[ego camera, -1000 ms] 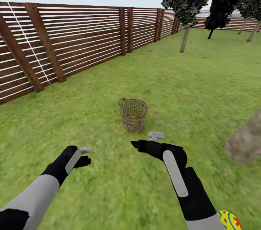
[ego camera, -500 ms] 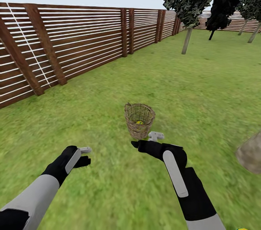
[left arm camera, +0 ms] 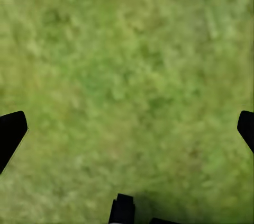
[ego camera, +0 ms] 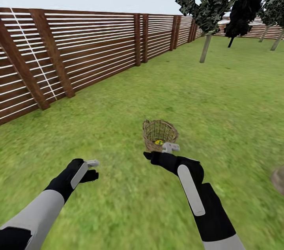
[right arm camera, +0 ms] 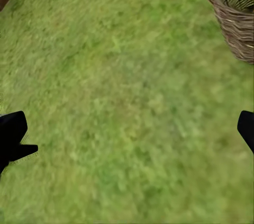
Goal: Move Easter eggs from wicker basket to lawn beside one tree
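The wicker basket stands upright on the lawn, a yellow egg showing inside it. Just before it hovers the right gripper, fingers spread wide and empty. The left gripper hangs over bare grass, likewise wide open. A slatted fence runs behind.

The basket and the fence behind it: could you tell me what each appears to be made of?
The wicker basket looks like open-woven tan wicker with a matte finish and see-through gaps. The fence looks like brown wood: horizontal slats on thicker posts.
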`<state>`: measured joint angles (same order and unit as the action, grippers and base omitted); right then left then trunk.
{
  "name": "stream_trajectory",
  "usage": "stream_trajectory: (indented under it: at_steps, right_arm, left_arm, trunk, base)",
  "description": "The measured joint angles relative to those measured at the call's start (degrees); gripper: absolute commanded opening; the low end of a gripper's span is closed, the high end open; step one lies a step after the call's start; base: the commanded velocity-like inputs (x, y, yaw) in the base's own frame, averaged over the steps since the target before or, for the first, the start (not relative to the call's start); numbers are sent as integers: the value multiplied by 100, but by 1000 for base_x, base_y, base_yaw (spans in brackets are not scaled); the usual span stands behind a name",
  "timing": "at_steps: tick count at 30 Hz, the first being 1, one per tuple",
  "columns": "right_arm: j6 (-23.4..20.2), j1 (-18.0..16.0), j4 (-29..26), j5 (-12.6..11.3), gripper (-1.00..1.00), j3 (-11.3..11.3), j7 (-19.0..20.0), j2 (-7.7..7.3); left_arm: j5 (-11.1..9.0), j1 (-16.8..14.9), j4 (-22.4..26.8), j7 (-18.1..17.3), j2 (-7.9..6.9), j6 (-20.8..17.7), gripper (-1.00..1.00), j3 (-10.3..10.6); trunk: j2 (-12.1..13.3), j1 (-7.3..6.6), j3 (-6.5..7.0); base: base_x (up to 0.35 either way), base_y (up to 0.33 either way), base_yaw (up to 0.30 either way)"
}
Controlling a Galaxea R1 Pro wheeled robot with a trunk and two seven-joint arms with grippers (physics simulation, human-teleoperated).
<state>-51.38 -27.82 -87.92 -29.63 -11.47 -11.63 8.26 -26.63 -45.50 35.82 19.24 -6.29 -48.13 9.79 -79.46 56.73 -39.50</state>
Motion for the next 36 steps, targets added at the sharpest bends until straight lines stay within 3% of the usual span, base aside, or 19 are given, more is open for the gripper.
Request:
stream_trajectory:
  at_steps: [22,36]
  right_arm:
    - [56,122,-10,3,100,7,20,-10]
    - [59,133,-10,-17,100,7,36,-11]
  left_arm:
    - [-1,0,-14,-4,4,1,100,1]
    - [-1,-1,2,-2,3,0,100,-2]
  trunk:
    - [0,1,203]
    - [0,3,312]
  base:
    - [229,129,-5]
    - [60,263,-190]
